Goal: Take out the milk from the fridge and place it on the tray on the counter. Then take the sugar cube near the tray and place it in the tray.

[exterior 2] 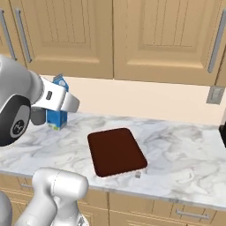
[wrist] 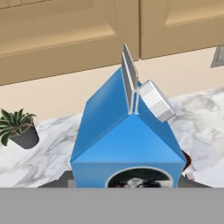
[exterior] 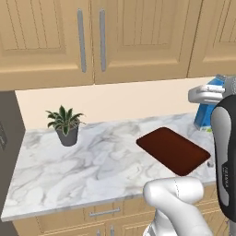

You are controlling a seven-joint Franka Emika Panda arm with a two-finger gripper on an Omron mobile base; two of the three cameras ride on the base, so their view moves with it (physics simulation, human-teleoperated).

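My gripper (exterior 2: 47,114) is shut on the milk (exterior 2: 58,107), a blue gable-top carton held upright over the back of the counter (exterior 2: 185,152). Seen from the left base, the milk (exterior: 208,110) is behind the tray's far right corner, partly covered by my arm. The hand view has the carton (wrist: 127,140) close up, and the fingertips show on both sides of it. The dark reddish-brown tray (exterior 2: 115,151) lies flat and bare near the counter's front edge, right of the carton. The tiny white sugar cube (exterior 2: 137,175) rests on the marble just off the tray's front right corner. The fridge is partly in view at the counter's left end.
A small potted plant (exterior: 67,123) stands at the back left of the counter. Wooden wall cabinets (exterior: 92,37) hang above. The dark grey fridge (exterior: 9,124) borders the counter's left end. A black appliance edge (exterior 2: 223,132) shows at the far right.
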